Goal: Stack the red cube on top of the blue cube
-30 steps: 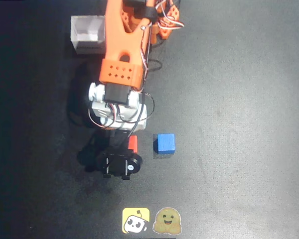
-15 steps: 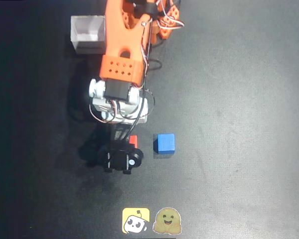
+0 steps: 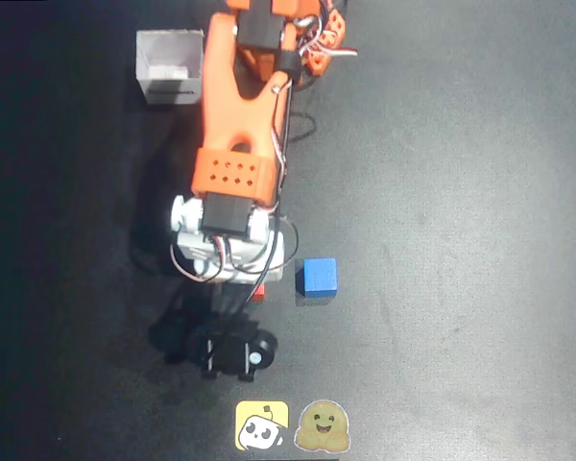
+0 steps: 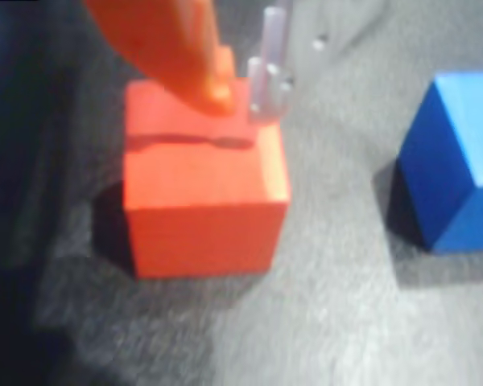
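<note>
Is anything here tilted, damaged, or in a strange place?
Nothing stands out. The red cube sits flat on the table, whole, with the tool's orange finger above its top. The blue cube stands apart beside it, upright and intact. A white box sits near the arm's base.

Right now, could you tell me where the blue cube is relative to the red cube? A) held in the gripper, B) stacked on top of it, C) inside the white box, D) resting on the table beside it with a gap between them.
D: in the wrist view the blue cube sits on the table, apart from the red cube.
</note>
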You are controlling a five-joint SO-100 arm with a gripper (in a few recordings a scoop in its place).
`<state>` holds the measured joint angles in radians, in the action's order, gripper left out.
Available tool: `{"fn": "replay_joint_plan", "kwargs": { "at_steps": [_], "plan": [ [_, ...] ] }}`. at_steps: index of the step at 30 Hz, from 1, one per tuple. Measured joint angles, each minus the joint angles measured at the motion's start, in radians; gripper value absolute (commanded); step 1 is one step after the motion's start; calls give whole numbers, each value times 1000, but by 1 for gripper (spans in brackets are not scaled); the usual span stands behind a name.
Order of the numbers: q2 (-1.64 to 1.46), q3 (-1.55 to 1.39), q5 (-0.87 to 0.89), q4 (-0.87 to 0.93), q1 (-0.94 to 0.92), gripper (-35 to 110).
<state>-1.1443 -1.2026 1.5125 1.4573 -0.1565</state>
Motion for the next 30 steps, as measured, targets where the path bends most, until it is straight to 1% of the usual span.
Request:
{"fn": "replay_joint_plan", "kwargs": {
  "at_steps": [1,3,7,12,22,30],
  "plan": [
    [8,11,6,3,2,1],
    [12,23,6,3,9,8],
    [20,40,11,3,15,15],
    [32,44,17,3,17,16],
    [55,44,12,3,49,21],
    [71,15,15,-64,46,21]
  ]
}}
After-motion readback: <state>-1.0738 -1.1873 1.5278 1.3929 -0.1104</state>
